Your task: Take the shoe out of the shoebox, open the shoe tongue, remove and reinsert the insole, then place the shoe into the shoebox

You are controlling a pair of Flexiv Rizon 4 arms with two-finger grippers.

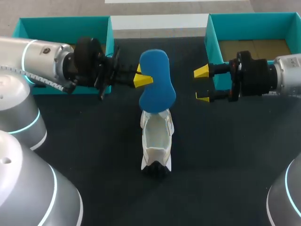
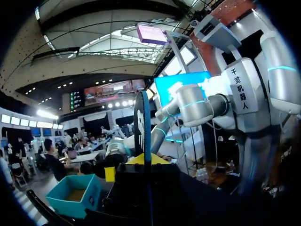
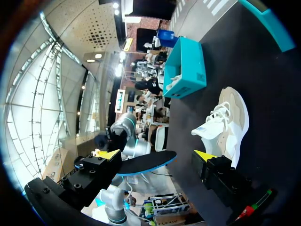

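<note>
A blue insole (image 1: 157,82) hangs in the air above the toe of a white shoe (image 1: 156,141), and my left gripper (image 1: 142,78) is shut on its left edge. The shoe lies on the black table with its opening up and its heel towards the front edge. In the left wrist view the insole (image 2: 142,122) stands edge-on between the yellow tips of the left gripper (image 2: 143,160). My right gripper (image 1: 202,84) is open, to the right of the insole and apart from it. In the right wrist view, the insole (image 3: 141,165) lies ahead of the open right gripper (image 3: 156,155), with the shoe (image 3: 225,125) beyond.
A teal box (image 1: 66,26) stands at the back left behind my left arm. A second teal box (image 1: 209,37) with a brown floor stands at the back right behind my right arm. The black tabletop (image 1: 225,155) spreads around the shoe.
</note>
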